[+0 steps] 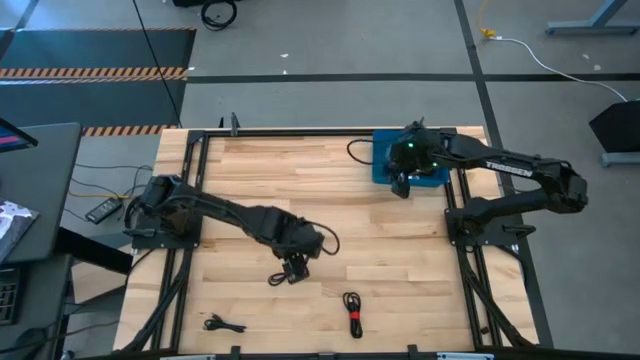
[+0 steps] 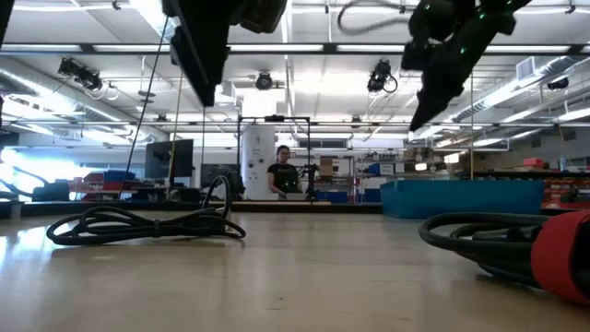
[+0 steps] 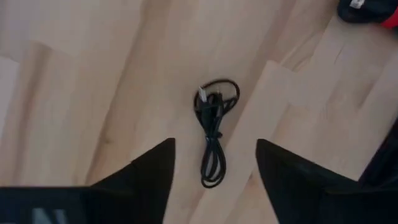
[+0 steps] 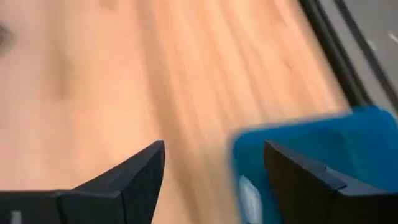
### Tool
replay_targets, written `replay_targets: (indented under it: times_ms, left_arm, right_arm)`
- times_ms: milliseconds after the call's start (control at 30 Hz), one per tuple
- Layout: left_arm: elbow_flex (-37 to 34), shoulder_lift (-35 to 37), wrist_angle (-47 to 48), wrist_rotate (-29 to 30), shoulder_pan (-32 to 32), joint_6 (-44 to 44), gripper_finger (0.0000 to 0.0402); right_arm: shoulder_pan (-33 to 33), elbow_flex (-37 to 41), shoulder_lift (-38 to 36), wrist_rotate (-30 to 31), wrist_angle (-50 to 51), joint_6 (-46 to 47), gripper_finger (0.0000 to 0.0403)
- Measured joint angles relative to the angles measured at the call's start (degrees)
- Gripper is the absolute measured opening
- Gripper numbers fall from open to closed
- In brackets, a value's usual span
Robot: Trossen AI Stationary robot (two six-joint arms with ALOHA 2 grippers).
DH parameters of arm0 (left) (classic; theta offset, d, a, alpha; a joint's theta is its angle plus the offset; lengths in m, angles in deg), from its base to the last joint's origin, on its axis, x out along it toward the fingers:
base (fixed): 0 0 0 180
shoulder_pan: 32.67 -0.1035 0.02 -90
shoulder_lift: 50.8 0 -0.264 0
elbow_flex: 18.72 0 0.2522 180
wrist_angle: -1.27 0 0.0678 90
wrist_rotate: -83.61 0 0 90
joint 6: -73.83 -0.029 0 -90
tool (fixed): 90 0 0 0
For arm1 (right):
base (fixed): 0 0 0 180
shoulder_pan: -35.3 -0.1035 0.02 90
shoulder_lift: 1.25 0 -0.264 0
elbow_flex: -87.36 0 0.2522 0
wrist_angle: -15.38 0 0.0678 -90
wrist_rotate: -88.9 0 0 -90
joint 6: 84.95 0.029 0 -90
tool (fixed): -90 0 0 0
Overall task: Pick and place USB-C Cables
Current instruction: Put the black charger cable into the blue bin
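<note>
My left gripper (image 3: 214,146) is open and hovers above a small black coiled cable (image 3: 212,134) that lies flat on the wood; its fingers stand on either side of the cable without touching it. In the high view this cable (image 1: 283,278) sits just near-side of the left gripper (image 1: 294,266). A black cable with a red tie band (image 1: 352,312) and another black cable (image 1: 222,323) lie closer to the near edge. My right gripper (image 4: 213,146) is open and empty over the near edge of the blue tray (image 4: 311,168). Something pale (image 4: 249,194) lies inside the tray.
The blue tray (image 1: 383,160) sits at the table's far right. Black frame rails (image 1: 190,200) run along the table's left and right sides. In the low view the red-banded cable (image 2: 516,244) lies close by. A person (image 2: 281,173) stands far off in the room.
</note>
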Motion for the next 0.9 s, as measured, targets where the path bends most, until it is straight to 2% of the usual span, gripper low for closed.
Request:
replay_targets:
  times_ms: [167,333,733,900]
  left_arm:
    - [0.0,-3.34,0.12,0.24,2.33,2.89,0.0274]
    - [0.0,-6.84,0.8,0.88,4.24,4.05,0.0281]
    - [-0.07,-11.44,1.84,5.77,5.05,0.23,0.0281]
    - [-2.59,-11.85,-3.43,5.19,4.5,-2.11,0.0282]
  right_arm:
    - [-3.84,0.0,-5.25,-8.46,-2.97,0.8,0.0277]
    - [-8.21,0.0,-9.65,-12.16,-7.6,2.5,0.0277]
    - [-16.47,0.0,-12.9,-12.43,-9.61,5.46,0.0277]
    - [-18.25,0.0,-12.77,-11.64,-9.49,5.63,0.0277]
